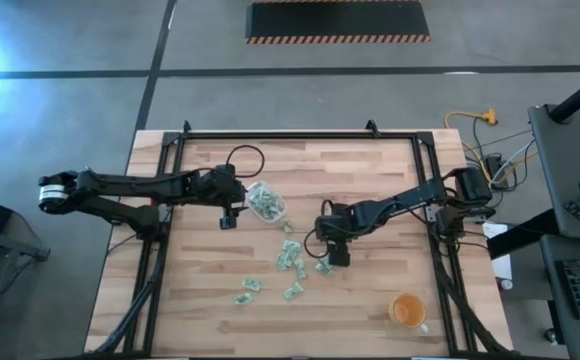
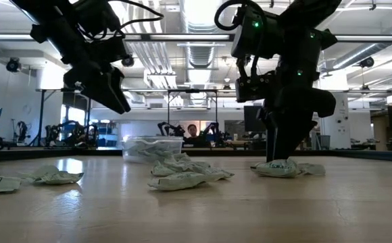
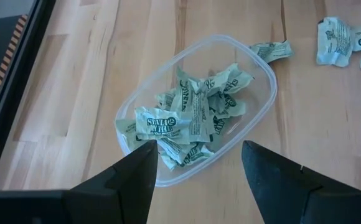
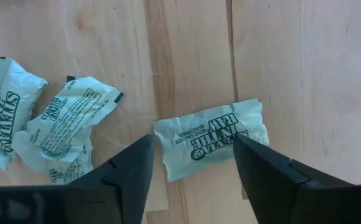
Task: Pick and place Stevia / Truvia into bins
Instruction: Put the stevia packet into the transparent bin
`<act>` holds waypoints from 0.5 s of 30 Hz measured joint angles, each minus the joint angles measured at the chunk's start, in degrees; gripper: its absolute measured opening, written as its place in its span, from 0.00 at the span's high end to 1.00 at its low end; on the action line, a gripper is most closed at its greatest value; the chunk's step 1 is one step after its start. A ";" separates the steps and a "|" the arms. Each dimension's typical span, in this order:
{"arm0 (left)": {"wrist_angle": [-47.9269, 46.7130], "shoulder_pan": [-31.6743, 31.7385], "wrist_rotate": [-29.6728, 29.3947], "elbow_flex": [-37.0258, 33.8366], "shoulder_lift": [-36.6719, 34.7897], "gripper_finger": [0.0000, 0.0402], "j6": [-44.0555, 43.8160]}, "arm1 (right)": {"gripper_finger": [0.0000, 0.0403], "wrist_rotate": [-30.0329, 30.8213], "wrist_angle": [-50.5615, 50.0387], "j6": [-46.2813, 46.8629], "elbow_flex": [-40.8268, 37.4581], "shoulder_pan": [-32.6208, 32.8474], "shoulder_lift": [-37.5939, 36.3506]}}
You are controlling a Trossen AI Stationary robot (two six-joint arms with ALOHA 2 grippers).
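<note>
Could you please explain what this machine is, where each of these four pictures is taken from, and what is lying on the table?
It is a robot with two dark arms at a wooden table. One picture looks straight down, one looks level across the tabletop, and two come from cameras on the wrists. The left gripper hangs open over a clear tub partly filled with green-and-white sweetener packets. The right gripper is open, its fingers either side of a loose packet on the wood. More loose ones are scattered nearby, and an orange cup stands near the table's edge. Nothing is held.
</note>
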 joint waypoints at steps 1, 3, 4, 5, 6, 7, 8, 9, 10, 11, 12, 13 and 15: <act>0.00 0.00 -0.01 0.02 0.00 0.46 0.00 | 0.49 0.00 0.02 0.00 0.00 0.00 0.00; 0.00 0.00 -0.01 0.01 0.00 0.46 0.00 | 0.53 0.00 0.05 0.00 0.00 0.00 0.00; 0.00 0.00 -0.02 0.02 0.02 0.46 0.00 | 0.55 0.00 0.07 -0.02 0.00 0.00 0.00; 0.00 0.00 -0.02 0.02 0.02 0.46 0.00 | 0.57 0.01 0.09 -0.03 0.00 0.00 0.00; 0.00 0.00 -0.02 0.02 0.02 0.46 0.00 | 0.60 0.01 0.10 -0.08 0.00 0.00 0.00; 0.00 0.00 -0.02 0.02 0.02 0.46 0.00 | 0.62 0.01 0.10 -0.17 0.00 0.00 0.00; 0.00 0.00 -0.02 0.02 0.02 0.46 0.00 | 0.64 0.00 0.11 -0.22 0.00 0.00 0.00; 0.02 0.00 -0.02 0.02 0.02 0.46 0.00 | 0.67 0.00 0.11 -0.22 0.00 0.00 0.00; 0.00 0.00 -0.02 0.02 0.04 0.46 0.00 | 0.69 0.02 0.11 -0.22 0.00 0.00 0.00; 0.02 0.00 -0.02 0.02 0.04 0.46 0.00 | 0.71 0.02 0.13 -0.22 0.00 0.00 0.00; 0.02 0.00 -0.02 0.02 0.04 0.46 0.00 | 0.73 0.00 0.13 -0.24 0.00 0.00 0.02; 0.02 0.00 -0.02 0.02 0.04 0.46 0.00 | 0.76 0.00 0.13 -0.24 0.00 0.00 0.00; 0.02 0.00 -0.02 0.02 0.04 0.46 0.00 | 0.80 0.02 0.13 -0.24 0.00 0.00 0.02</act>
